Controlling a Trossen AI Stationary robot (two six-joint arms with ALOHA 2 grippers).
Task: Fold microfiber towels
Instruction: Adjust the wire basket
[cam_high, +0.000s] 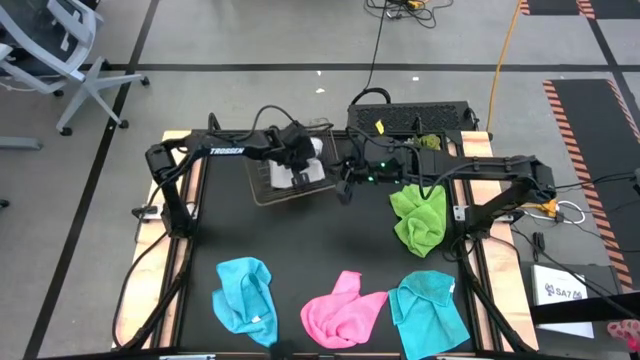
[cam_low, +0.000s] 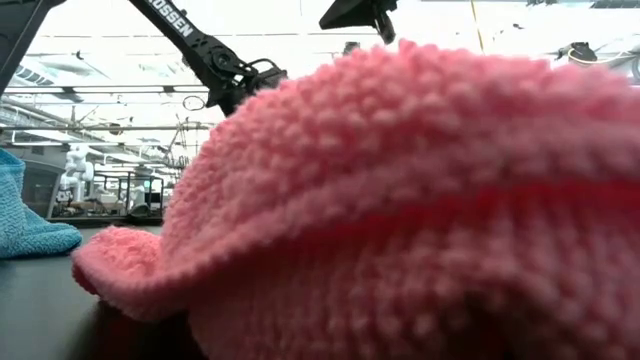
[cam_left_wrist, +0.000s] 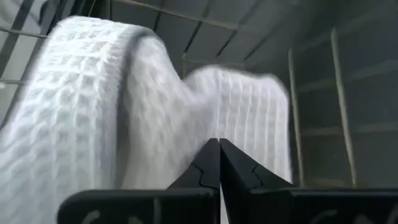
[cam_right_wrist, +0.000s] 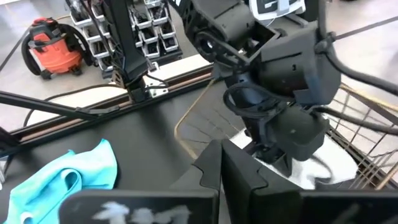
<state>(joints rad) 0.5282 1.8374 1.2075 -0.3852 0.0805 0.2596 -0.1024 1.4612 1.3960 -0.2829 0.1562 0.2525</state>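
Note:
A white-grey waffle towel (cam_left_wrist: 124, 106) lies bunched in the copper wire basket (cam_high: 262, 188) at the table's far middle. My left gripper (cam_left_wrist: 219, 148) is shut, slanting down into the basket with its tips at the towel. My right gripper (cam_right_wrist: 221, 149) is shut on nothing and hovers just right of the basket (cam_high: 346, 188), above the table. The lime green towel (cam_high: 420, 215) lies crumpled under the right arm. A cyan towel (cam_high: 245, 297), the pink towel (cam_high: 340, 310) and a second cyan towel (cam_high: 430, 312) lie crumpled along the near edge. My left gripper has its shut fingertips (cam_left_wrist: 211, 163) against the near slope of the white towel (cam_left_wrist: 186, 143), coming slanting from above. Whether a fold is caught between the fingers I cannot tell. The towel rests in the basket.
The basket's wire walls (cam_left_wrist: 339, 106) stand close around my left gripper. A black box with cables (cam_high: 410, 118) sits behind the table's far edge. Bare black tabletop (cam_high: 300, 240) lies between the basket and the near row of towels. The pink towel (cam_low: 420, 200) fills the low view.

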